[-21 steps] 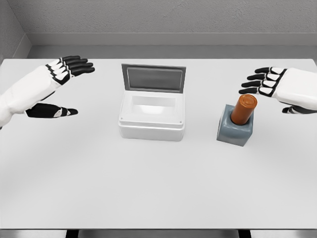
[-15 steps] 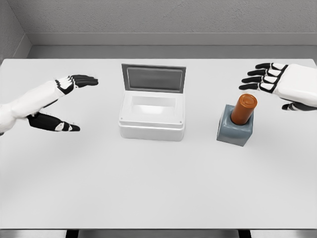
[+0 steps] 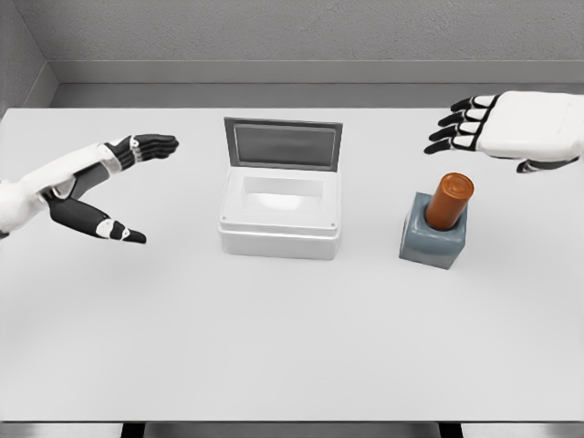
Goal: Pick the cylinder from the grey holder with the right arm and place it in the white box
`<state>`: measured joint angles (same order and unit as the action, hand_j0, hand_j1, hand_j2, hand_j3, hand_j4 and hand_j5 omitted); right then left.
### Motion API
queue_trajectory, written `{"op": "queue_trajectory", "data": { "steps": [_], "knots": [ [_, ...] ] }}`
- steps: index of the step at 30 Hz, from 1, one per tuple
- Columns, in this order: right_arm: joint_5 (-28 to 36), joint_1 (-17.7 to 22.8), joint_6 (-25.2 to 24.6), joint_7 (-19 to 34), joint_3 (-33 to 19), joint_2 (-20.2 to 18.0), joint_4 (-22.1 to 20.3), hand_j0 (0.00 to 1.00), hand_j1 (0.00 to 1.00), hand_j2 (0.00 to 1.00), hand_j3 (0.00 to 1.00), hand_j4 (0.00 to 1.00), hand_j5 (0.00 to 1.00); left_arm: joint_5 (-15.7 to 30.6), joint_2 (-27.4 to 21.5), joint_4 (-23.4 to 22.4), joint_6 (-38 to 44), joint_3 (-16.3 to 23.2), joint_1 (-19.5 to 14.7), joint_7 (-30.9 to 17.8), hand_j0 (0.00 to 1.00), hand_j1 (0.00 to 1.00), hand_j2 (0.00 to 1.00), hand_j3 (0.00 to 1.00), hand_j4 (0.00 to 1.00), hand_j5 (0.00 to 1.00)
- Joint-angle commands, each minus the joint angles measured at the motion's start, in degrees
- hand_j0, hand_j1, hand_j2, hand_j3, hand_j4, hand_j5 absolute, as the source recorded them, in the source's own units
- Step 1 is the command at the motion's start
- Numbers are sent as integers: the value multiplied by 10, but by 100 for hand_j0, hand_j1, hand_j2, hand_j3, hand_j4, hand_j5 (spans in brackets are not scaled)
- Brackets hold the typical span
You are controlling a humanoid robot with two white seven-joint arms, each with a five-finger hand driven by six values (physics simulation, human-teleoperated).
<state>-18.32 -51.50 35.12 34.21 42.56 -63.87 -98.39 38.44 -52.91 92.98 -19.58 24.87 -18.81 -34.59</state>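
We see a white worktop that fills most of the head view, its far edge running along a grey wall and its near edge close to the bottom of the picture; the whole front half lies bare, a wide stretch of open surface. Near the middle stands the white box, its grey lid raised upright at the back, so the mouth faces up and we can look into a pale hollow holding nothing we can make out. To its right, well apart across a strip of bare surface, sits the grey holder, and the orange cylinder stands in its socket, leaning slightly to the right, its upper part and flat cap clear of the block. The right hand hovers above and behind the cylinder, near the right edge of the picture, not touching it; its 4 black-and-white fingers are stretched out and spread, pointing left, and hold nothing. The left hand comes in from the left edge and hangs over the worktop well left of the box, its fingers straight toward the box and its thumb splayed low, also holding nothing. Between each hand and the box there is free room.
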Motion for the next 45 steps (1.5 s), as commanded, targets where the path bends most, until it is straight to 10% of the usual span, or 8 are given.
{"op": "queue_trajectory", "data": {
  "steps": [1, 20, 29, 45],
  "knots": [
    [-7, 0, -1, 8, 23, 23, 0, 99, 99, 99, 99, 99, 99, 26, 7, -12, 18, 5, 0, -4, 100, 100, 100, 100, 100, 100],
    [-77, -4, -1, 8, 89, 54, 26, 98, 98, 98, 98, 98, 98, 31, 67, -82, 93, 19, -65, -4, 100, 100, 100, 100, 100, 100],
    [-83, -4, -1, 8, 89, 55, 23, 67, 67, 67, 67, 67, 67, 29, 69, -123, 93, 31, -89, -4, 100, 100, 100, 100, 100, 100],
    [-84, -15, -1, 8, 90, 53, 21, 56, 56, 56, 56, 56, 56, 27, 104, -198, 92, 47, -127, -4, 100, 100, 100, 100, 100, 100]
  ]
}}
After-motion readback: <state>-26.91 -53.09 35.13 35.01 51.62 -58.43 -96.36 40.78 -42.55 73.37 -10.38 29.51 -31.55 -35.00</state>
